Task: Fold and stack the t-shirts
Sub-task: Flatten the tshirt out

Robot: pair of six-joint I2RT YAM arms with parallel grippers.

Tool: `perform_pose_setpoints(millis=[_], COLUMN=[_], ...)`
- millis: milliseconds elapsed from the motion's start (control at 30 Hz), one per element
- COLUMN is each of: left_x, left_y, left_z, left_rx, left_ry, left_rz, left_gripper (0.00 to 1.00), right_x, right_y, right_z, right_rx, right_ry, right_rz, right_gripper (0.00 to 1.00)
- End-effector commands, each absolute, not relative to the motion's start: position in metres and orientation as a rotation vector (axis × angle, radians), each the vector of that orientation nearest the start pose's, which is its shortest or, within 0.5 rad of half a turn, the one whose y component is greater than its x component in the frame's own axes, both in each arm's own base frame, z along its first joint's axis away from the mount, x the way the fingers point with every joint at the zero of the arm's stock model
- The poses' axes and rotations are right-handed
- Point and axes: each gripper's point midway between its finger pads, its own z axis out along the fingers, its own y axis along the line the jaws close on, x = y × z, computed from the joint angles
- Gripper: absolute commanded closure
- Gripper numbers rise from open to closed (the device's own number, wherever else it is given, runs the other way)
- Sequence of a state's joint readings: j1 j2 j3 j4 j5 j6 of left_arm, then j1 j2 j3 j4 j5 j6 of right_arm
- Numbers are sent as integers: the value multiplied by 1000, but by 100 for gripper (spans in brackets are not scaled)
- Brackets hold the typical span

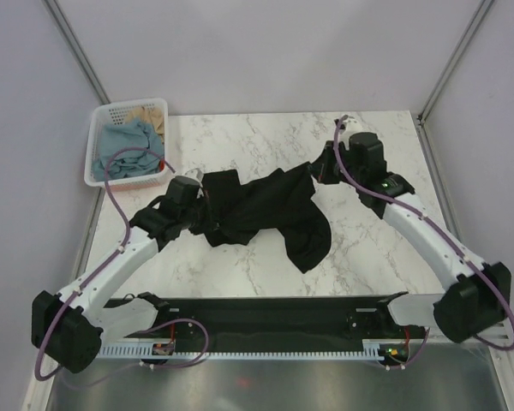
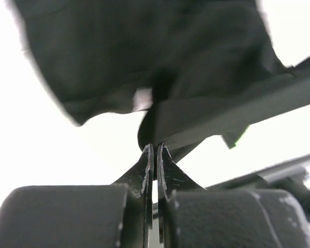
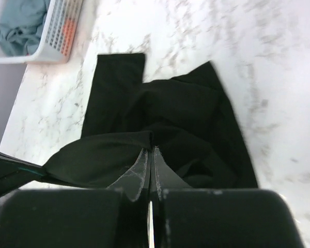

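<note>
Over veined marble tabletop (image 1: pixel 240 267), crumpled matte black t-shirt (image 1: pixel 259 210).

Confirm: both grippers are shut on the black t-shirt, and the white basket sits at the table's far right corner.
Wrong: the white basket sits at the far left corner of the table, per the top view. The left gripper and right gripper are shut on the black t-shirt.

A t-shirt (image 1: pixel 265 210) spans the table (image 1: pixel 240 141) between left gripper (image 1: pixel 207 204) and right gripper (image 1: pixel 316 174); a basket (image 1: pixel 101 117) sits back-left.
</note>
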State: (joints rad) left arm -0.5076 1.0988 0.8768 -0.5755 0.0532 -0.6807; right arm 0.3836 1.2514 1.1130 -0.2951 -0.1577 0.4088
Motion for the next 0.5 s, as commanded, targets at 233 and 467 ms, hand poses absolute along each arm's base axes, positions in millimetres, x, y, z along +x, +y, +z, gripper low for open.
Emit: perform_pose_setpoints(millis=[233,467], left_x=[206,219], left_y=[-83,-56], left_z=[103,121], left_rx=[-659,-767], left_ry=[2462,2360], left_rz=[-291,-184], left_gripper=[91,58], right_x=[366,359], right_y=[287,179], right_z=[176,161], right_rx=[-236,229], right_ry=[2295,2419], right_rz=[667,403], right_gripper=[57,31])
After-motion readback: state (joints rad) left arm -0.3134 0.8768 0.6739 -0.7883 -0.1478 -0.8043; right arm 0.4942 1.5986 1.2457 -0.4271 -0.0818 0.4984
